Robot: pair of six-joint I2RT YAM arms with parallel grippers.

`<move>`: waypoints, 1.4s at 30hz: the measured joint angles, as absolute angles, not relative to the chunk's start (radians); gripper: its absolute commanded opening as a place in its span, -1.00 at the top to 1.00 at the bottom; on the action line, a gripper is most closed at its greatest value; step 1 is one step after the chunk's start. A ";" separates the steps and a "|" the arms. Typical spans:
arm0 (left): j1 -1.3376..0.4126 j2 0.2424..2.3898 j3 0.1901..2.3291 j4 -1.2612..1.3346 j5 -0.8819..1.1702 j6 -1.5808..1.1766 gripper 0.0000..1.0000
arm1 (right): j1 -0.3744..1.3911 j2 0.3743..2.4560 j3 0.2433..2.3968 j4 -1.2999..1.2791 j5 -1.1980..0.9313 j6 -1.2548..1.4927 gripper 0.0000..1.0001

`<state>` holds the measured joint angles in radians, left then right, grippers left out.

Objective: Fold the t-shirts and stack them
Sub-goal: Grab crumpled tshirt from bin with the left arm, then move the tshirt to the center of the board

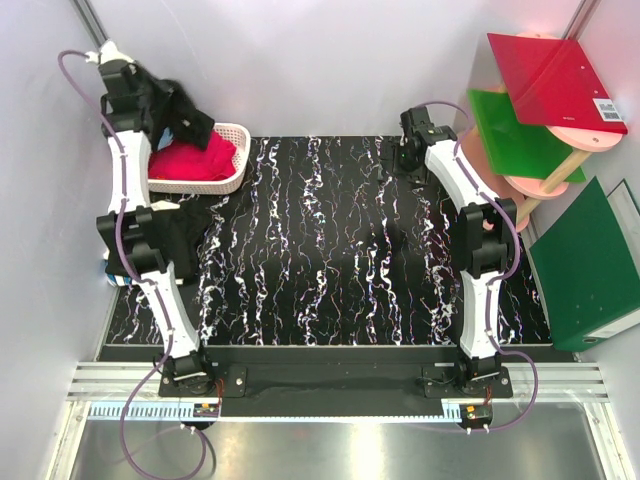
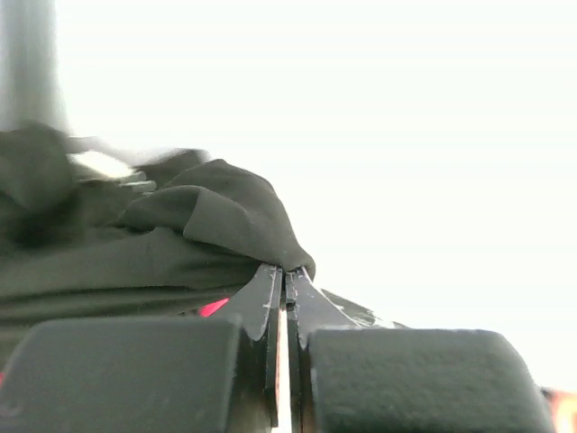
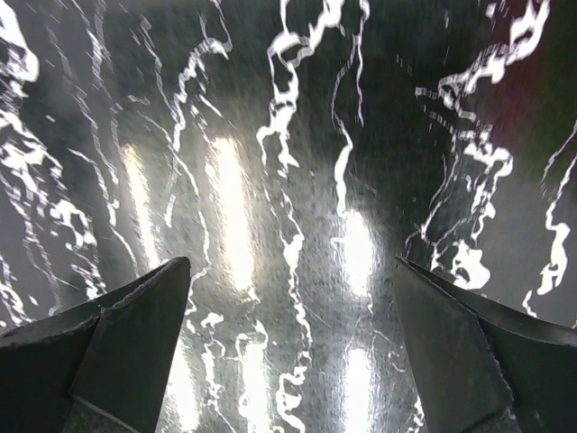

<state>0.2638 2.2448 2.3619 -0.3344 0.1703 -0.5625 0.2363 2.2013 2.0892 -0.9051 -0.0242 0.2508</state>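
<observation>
1. T-shirt (image 1: 190, 120), black and bunched up, hangs from the left gripper (image 2: 285, 275) in the far left corner, just over the white basket (image 1: 243, 155). It is not on the mat yet, so as far as I can see no folding has begun.
2. That claw is pinched together on a fold of the black cloth. In the left wrist view the two tips meet with the fabric caught right at their ends. I'd judge a grip that far out is meant to lift one layer rather than a whole handful.
3. Under the shirt a red cloth (image 1: 195, 160) fills the basket, and a sliver of it shows just below the tips in the wrist view. Holding the shirt high looks like a way to get it free of that cloth and the basket rim.
4. Right gripper (image 3: 290, 262) has its jaws wide apart with nothing between them, hovering over the black white-veined mat (image 1: 330, 250) near its far right edge. I read that as readiness. The shirt will need the middle of the mat to be spread out, and an open claw there can take a second corner.
5. Another black shirt lies by the left arm's elbow, though dark cloth and dark arm housing merge there.
6. One risk, to my eye, is that so thin a pinch could slip while the shirt is carried across.
</observation>
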 measured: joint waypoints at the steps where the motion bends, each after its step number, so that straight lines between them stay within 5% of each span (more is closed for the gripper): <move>1: 0.244 2.212 2.338 -0.315 0.189 -0.574 1.00 | 0.236 2.198 2.071 -0.904 -0.025 0.251 -0.99; 18: -0.405 2.141 2.278 -0.260 0.533 -0.732 1.00 | 0.231 2.056 1.892 -0.899 0.085 0.285 -1.00; 42: -0.527 2.056 2.319 0.226 0.902 -1.201 1.00 | 0.199 1.946 1.757 -0.869 0.123 0.364 -0.99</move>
<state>-0.5274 2.0560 2.3188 0.2256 0.9024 -1.2011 0.1989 1.9461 1.7565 -0.8692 0.1230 0.3641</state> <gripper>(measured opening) 0.012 0.994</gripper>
